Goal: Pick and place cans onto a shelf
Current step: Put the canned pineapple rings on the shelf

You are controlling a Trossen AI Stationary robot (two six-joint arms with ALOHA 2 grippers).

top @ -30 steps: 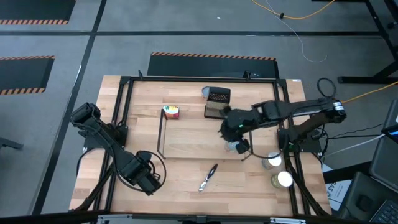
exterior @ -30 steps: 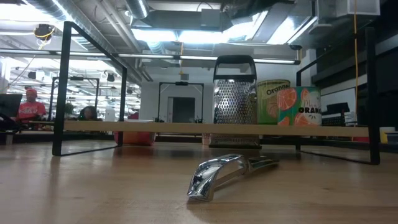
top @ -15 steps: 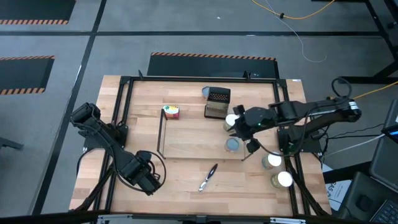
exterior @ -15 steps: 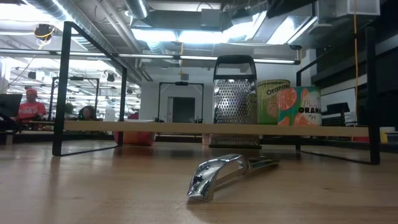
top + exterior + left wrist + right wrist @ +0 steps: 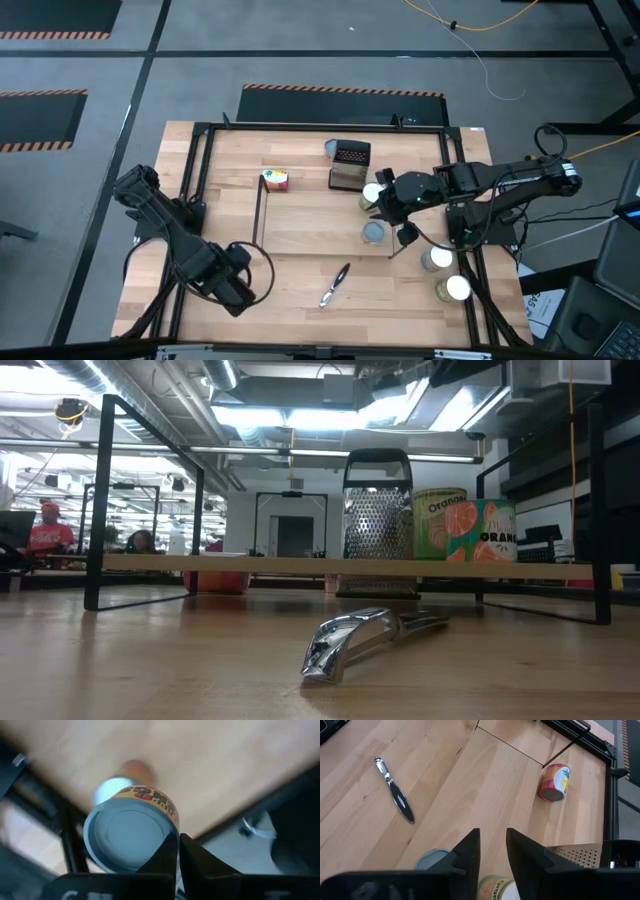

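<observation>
Your right gripper has released and pulled back since a second ago; fingers narrowly parted, empty, two cans just below them on the shelf. Left fingers hold a can: place next.

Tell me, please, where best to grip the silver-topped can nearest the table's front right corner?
Take the can around its round side wall, coming straight down from above: it stands upright with its flat top facing up. I would probably set the fingers on its near and far sides, since the black frame rail runs close beside it. The right gripper is the nearer one.
</observation>
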